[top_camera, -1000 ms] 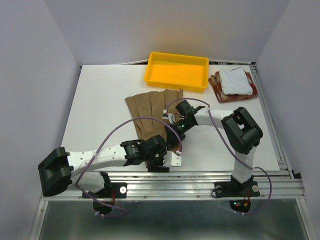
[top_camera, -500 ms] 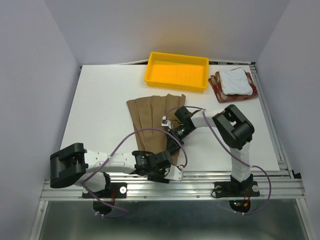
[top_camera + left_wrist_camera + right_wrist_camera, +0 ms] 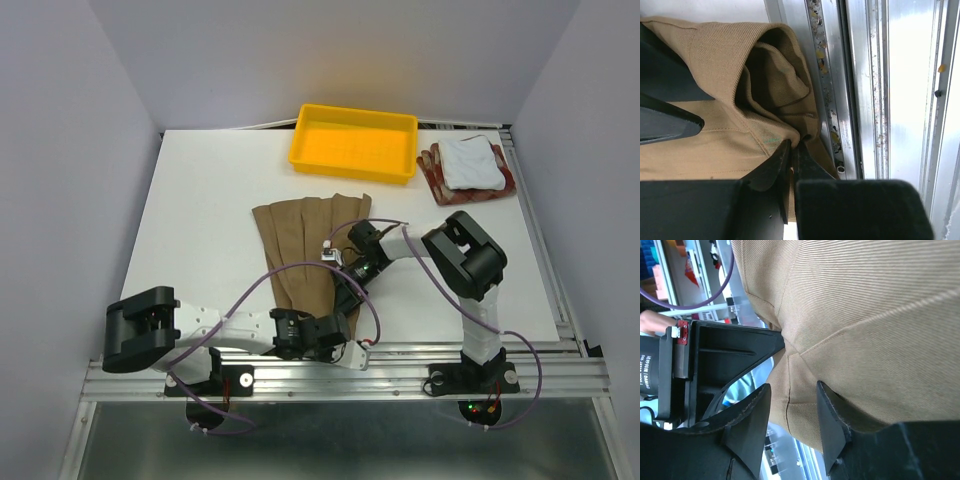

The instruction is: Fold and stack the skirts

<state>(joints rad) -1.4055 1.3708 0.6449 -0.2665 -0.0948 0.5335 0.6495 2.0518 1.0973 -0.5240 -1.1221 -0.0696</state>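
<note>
The tan-brown pleated skirt (image 3: 305, 240) lies spread on the white table, its narrow end reaching the near edge. My left gripper (image 3: 792, 148) sits low at that edge (image 3: 340, 340), shut on a bunched fold of the tan skirt (image 3: 740, 75). My right gripper (image 3: 792, 392) rests on the skirt's near part (image 3: 350, 285), with its fingers (image 3: 832, 420) apart and the seamed tan cloth (image 3: 865, 315) lying between them. The white skirt (image 3: 470, 162) lies folded on the red-and-beige checked skirt (image 3: 432, 172) at the back right.
A yellow plastic tray (image 3: 353, 140) stands at the back middle. An aluminium rail (image 3: 420, 352) runs along the table's near edge, right beside the left gripper (image 3: 875, 100). Purple cables loop over the skirt near both wrists.
My left gripper has dropped to the table's near edge and shut on the tan skirt's fold. The right gripper slid nearer along the skirt, and its fingers narrowed a little.
</note>
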